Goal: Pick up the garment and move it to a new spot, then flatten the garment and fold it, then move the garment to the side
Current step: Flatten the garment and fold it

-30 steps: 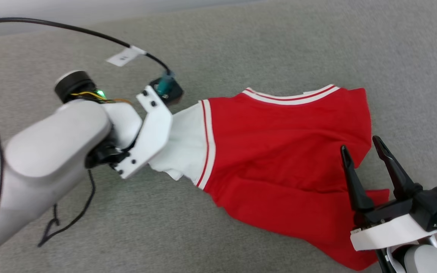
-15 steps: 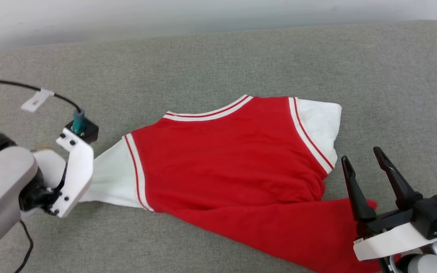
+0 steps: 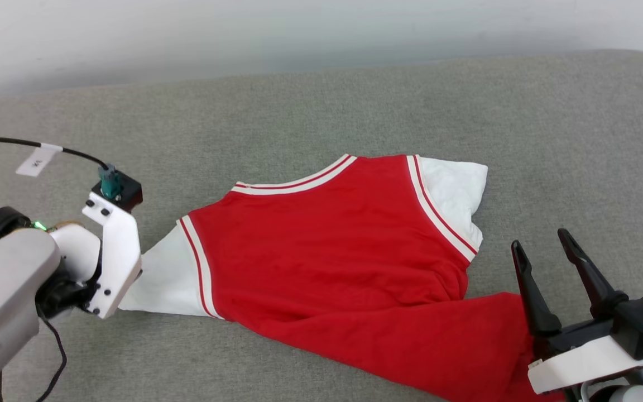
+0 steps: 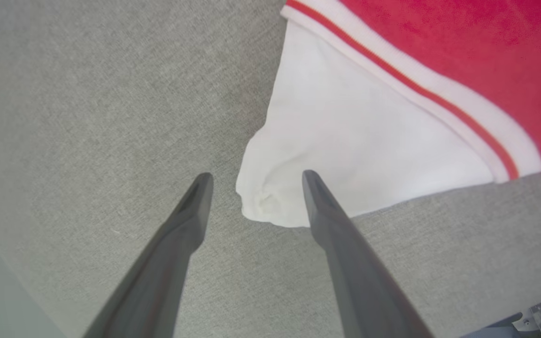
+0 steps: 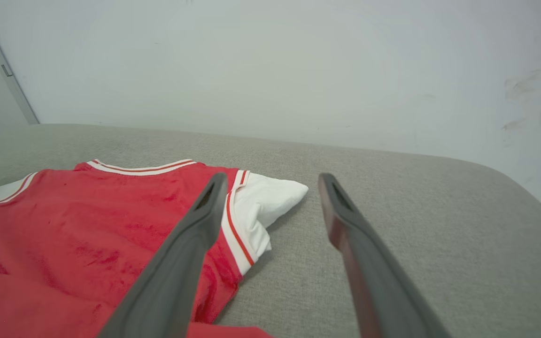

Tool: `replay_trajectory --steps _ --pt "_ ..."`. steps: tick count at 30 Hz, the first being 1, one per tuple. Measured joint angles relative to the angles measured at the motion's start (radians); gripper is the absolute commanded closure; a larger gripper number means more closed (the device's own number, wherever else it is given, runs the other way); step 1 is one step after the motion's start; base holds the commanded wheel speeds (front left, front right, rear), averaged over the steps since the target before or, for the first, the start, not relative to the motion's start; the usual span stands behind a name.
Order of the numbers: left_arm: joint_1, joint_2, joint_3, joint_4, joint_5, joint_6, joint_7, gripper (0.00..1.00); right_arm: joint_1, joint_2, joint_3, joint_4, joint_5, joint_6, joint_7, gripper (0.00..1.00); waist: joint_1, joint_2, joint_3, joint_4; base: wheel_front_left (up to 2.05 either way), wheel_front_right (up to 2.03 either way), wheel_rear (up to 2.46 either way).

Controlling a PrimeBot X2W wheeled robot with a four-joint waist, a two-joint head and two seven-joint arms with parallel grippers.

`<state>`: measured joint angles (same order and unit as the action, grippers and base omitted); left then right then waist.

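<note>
The garment, a red T-shirt with white sleeves and striped trim, lies spread on the grey cushion, its hem bunched toward the lower right. My left gripper is open, and the puckered tip of the left white sleeve lies on the cushion between its fingertips. In the head view its fingers are hidden under the white wrist bracket at the sleeve's end. My right gripper is open and holds nothing, above the hem near the right sleeve. The garment's red body lies left of its fingers.
A pale wall runs behind the cushion. The cushion's rounded far right corner curves down. A black cable with a white tag arcs over the cushion to my left wrist.
The head camera has shifted. My left gripper has gone from shut on the white sleeve to open, and the sleeve tip now lies loose. The garment lies more stretched out. The right gripper stays open.
</note>
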<state>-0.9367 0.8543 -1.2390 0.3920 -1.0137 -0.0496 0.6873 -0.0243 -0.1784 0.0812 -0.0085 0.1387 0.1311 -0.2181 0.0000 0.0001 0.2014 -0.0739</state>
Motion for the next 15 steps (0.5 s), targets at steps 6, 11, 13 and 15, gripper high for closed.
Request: replay_trajectory --steps 6,11,13,15 --pt "-0.072 0.011 0.034 -0.027 0.008 -0.004 -0.01 0.0 0.028 0.018 -0.007 -0.008 0.0 0.0 0.003 0.0 -0.0001 0.0 -0.033 0.019 0.0 0.0 0.0" --pt "-0.171 -0.001 0.049 -0.038 0.033 -0.013 0.036 0.0 0.028 0.022 -0.003 -0.016 0.0 0.0 0.004 0.0 -0.0001 0.0 -0.022 0.017 0.0 0.0 0.0" --pt "-0.209 -0.02 0.051 -0.036 0.037 -0.019 0.062 0.0 0.025 0.022 0.002 -0.019 0.001 0.0 0.004 0.0 -0.0001 0.0 -0.011 0.012 0.0 0.0 0.0" --pt "-0.236 -0.046 0.047 -0.032 0.034 -0.022 0.106 0.0 0.019 0.021 0.006 -0.022 0.001 0.0 0.004 0.0 -0.0001 0.0 0.001 0.006 0.0 0.0 0.0"
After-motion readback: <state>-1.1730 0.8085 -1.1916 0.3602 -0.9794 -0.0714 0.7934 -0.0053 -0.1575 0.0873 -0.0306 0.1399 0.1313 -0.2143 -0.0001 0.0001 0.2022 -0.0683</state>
